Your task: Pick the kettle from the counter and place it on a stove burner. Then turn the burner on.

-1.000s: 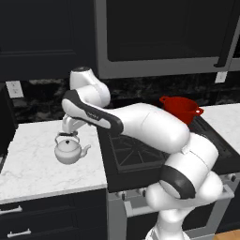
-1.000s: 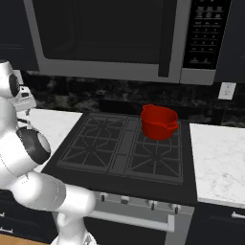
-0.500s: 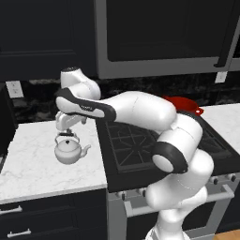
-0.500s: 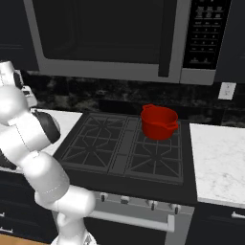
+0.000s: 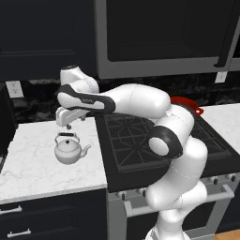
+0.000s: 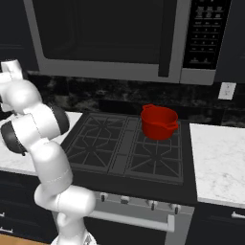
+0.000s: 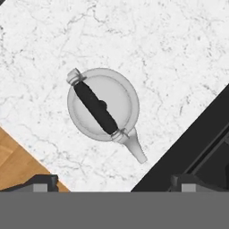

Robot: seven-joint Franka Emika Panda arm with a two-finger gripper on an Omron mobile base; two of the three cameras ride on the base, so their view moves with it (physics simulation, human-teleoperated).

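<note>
The small silvery kettle (image 5: 70, 150) with a black arched handle stands upright on the white marble counter (image 5: 33, 171), left of the black cooktop. My gripper (image 5: 69, 125) hangs straight above it, a short gap over the handle, and touches nothing. In the hand view the kettle (image 7: 121, 97) lies in the middle, its spout toward the cooktop, and my gripper (image 7: 114, 182) is open, its tips wide apart at the bottom edge. The stove burners (image 6: 94, 145) with black grates lie right of the counter, and the near left burner (image 5: 129, 147) is bare.
A red two-handled pot (image 6: 159, 122) sits on the back right burner. More marble counter (image 6: 220, 162) lies right of the stove. A microwave (image 6: 110, 38) hangs above the cooktop. In the hand view, wooden floor (image 7: 13, 165) shows past the counter's edge.
The arm's elbow has swung round and up while the hand stayed over the kettle. The gripper remains open and the kettle has not moved.
</note>
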